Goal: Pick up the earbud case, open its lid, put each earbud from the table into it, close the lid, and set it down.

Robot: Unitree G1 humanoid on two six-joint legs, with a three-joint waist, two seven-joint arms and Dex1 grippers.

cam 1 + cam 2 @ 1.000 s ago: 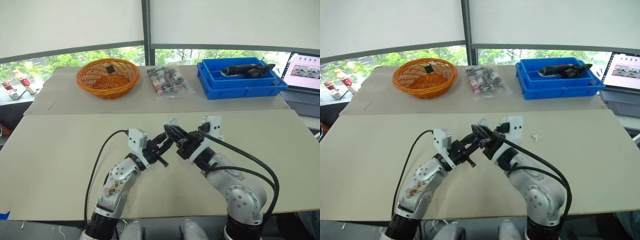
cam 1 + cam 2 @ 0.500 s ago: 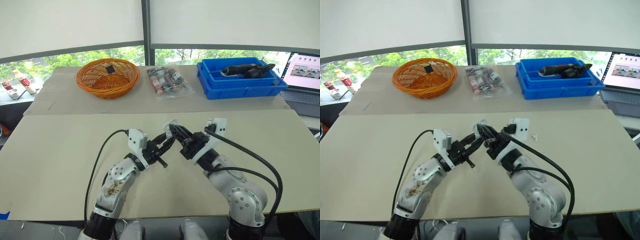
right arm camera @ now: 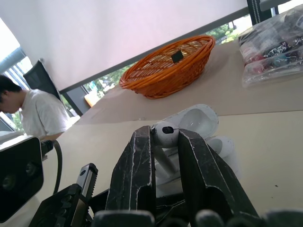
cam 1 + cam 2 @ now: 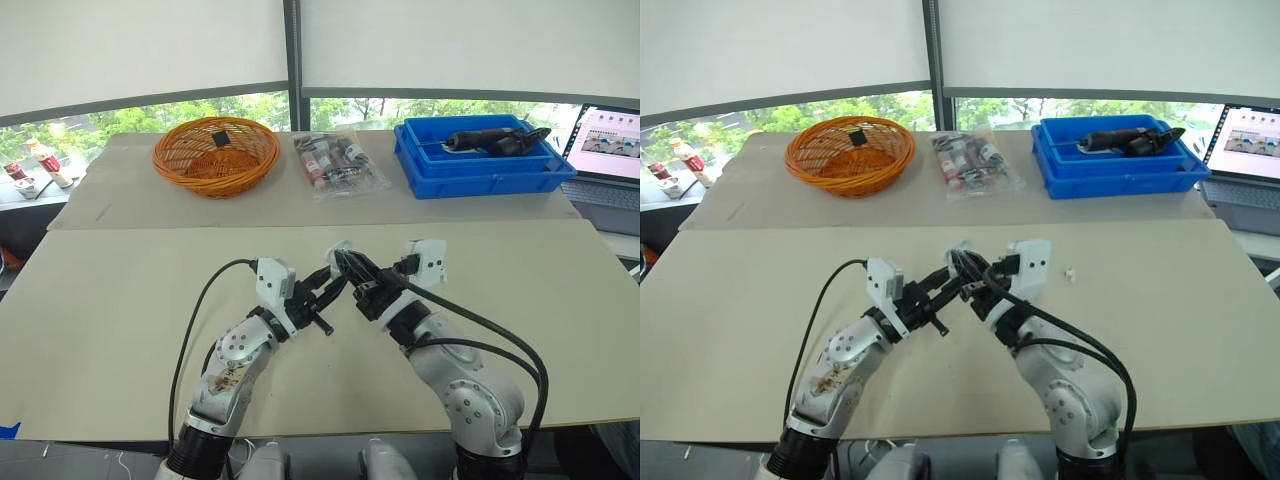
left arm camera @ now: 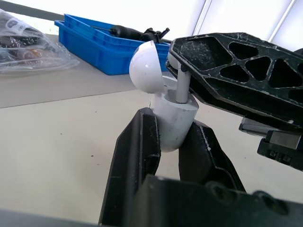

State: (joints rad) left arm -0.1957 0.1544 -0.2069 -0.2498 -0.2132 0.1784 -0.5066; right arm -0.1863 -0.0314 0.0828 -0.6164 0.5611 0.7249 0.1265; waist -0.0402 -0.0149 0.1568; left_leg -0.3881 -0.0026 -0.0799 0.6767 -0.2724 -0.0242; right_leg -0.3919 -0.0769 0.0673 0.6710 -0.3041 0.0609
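Note:
My left gripper (image 4: 327,287) is shut on the white earbud case (image 5: 173,118) and holds it a little above the middle of the table. The case's round lid (image 5: 147,66) is tipped open. From the right, my right gripper (image 4: 347,266) meets it, shut on a white earbud (image 3: 164,134). The earbud's stem (image 5: 181,85) points down into the case's open top. A second small white earbud (image 4: 1069,272) lies on the table just right of my right wrist.
Along the back stand an orange wicker basket (image 4: 216,155), a clear bag of small items (image 4: 335,162) and a blue bin (image 4: 480,160) holding a dark tool. A laptop (image 4: 610,150) sits at the far right. A person (image 3: 33,113) sits beyond the table's left side.
My right wrist swung slightly right and came back, its fingertips staying at the case's opening. The left gripper and the case have not moved.

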